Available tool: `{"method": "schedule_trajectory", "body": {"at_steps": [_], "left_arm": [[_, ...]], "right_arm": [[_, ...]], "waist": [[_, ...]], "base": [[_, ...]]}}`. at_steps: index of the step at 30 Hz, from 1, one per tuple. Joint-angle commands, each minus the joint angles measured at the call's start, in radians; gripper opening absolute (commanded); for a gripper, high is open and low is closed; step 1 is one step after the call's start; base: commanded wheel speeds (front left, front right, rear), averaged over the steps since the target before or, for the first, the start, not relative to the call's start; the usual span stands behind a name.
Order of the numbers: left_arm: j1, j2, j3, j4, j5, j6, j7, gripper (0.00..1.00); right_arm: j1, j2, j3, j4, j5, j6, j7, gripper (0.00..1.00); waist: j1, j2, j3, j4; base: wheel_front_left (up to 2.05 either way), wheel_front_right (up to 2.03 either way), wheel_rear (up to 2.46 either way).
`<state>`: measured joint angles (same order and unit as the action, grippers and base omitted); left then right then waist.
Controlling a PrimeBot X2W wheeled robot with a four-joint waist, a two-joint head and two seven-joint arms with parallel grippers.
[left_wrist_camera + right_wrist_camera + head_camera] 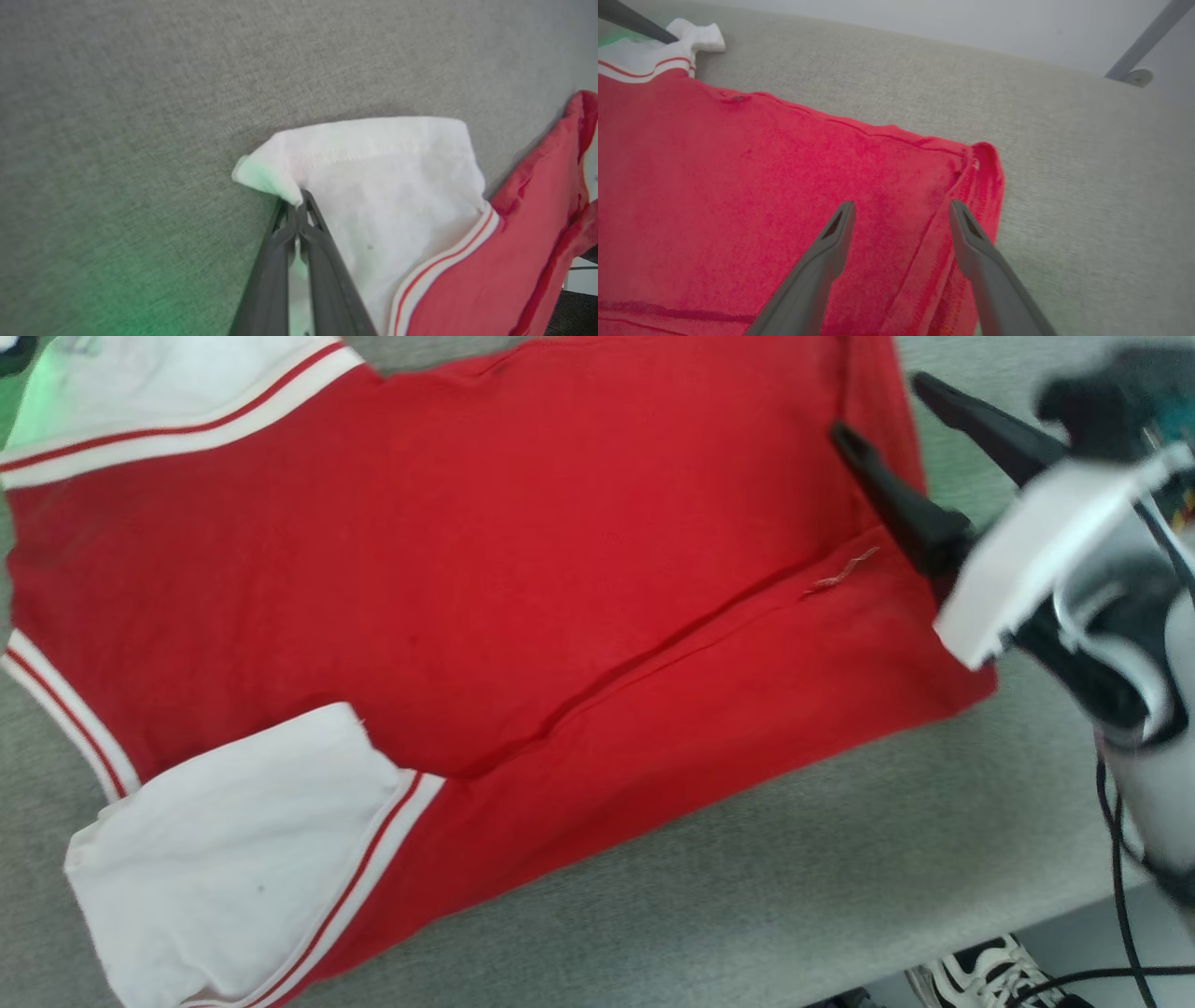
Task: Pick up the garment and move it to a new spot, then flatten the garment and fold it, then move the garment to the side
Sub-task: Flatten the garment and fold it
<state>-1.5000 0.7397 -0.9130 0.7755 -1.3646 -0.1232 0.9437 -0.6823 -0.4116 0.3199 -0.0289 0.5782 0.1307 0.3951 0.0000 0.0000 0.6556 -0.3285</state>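
The garment (523, 541), red with white sleeves and red-and-white striped trim, lies spread and partly folded on the grey table (794, 877); one white sleeve (233, 849) is at the front left. In the left wrist view my left gripper (299, 203) is shut on the corner of a white sleeve (383, 186), which is pulled to a point at the fingertips. My right gripper (882, 406) hovers open over the garment's right edge. In the right wrist view its fingers (901, 207) straddle red fabric (761, 186) near a curled corner (987, 154), nothing held.
The table's front edge runs at the lower right, with a person's black-and-white shoe (980, 975) on the floor below it. Black cables (1120, 859) hang from my right arm. A grey metal leg (1148, 37) stands beyond the table's far side.
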Motion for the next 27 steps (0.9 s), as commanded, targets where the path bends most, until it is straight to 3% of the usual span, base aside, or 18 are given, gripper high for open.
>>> {"method": "schedule_trajectory", "body": {"at_steps": [1, 6, 11, 18, 24, 25, 27], "left_arm": [[0.021, -0.016, -0.02, -0.001, 0.004, -0.005, 0.008, 0.0], [0.009, -0.05, -0.011, -0.014, -0.012, -0.007, -0.019, 0.0], [-0.001, -0.07, -0.019, -0.038, -0.017, -0.007, -0.033, 0.0], [-0.002, -0.08, -0.026, -0.058, -0.029, -0.006, -0.042, 0.0], [0.0, -0.075, -0.031, -0.073, -0.041, -0.006, -0.058, 0.0], [0.0, -0.074, -0.031, -0.076, -0.038, -0.006, -0.063, 0.0], [-0.002, -0.075, -0.028, -0.079, -0.041, -0.006, -0.075, 0.0]], "right_arm": [[-0.059, -0.006, 0.028, 0.026, 0.047, 0.0, 0.057, 1.0], [-0.252, -0.038, 0.084, 0.169, 0.154, 0.0, 0.25, 1.0], [-0.429, -0.066, 0.1, 0.355, 0.171, 0.0, 0.382, 1.0], [-0.498, -0.078, 0.138, 0.503, 0.18, 0.0, 0.524, 1.0], [-0.505, -0.079, 0.16, 0.559, 0.191, 0.0, 0.554, 1.0], [-0.502, -0.079, 0.167, 0.562, 0.195, 0.0, 0.558, 0.76], [-0.503, -0.081, 0.172, 0.568, 0.202, 0.0, 0.558, 0.05]], "waist": [[0.0, 0.0, 0.013, 0.02], [0.0, 0.0, 0.031, 0.06], [0.0, 0.0, 0.045, 0.101], [0.0, 0.0, 0.049, 0.124], [0.0, 0.0, 0.053, 0.132], [0.0, 0.0, 0.053, 0.133], [0.0, 0.0, 0.054, 0.134]], "base": [[0.0, 0.0, 0.0], [0.0, 0.0, 0.0], [0.0, 0.0, 0.0], [0.0, 0.0, 0.0], [0.0, 0.0, 0.0], [0.0, 0.0, 0.0], [0.0, 0.0, 0.0]]}}
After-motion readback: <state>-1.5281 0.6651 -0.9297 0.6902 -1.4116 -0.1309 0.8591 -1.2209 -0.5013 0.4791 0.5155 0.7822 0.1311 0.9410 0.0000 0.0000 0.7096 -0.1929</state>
